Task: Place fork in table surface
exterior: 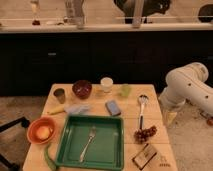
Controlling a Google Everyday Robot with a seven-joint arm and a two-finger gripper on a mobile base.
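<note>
Fork (88, 143): lying flat inside the green tray (64, 146).
Tray: on the tabletop (131, 111), at its near edge.
Claw (170, 117): just beside the tabletop's right edge, spread wide, empty, well apart from the fork.

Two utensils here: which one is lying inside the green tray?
The slim silver fork, in the green tray. The dark-handled utensil with the round head lies on the table surface, nearer the gripper at the table's right edge.

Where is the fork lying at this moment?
In the camera view, the fork lies inside the green tray at the table's near edge, between the orange bowl and the grapes. The gripper hangs beside the table's right edge, apart from it.
</note>
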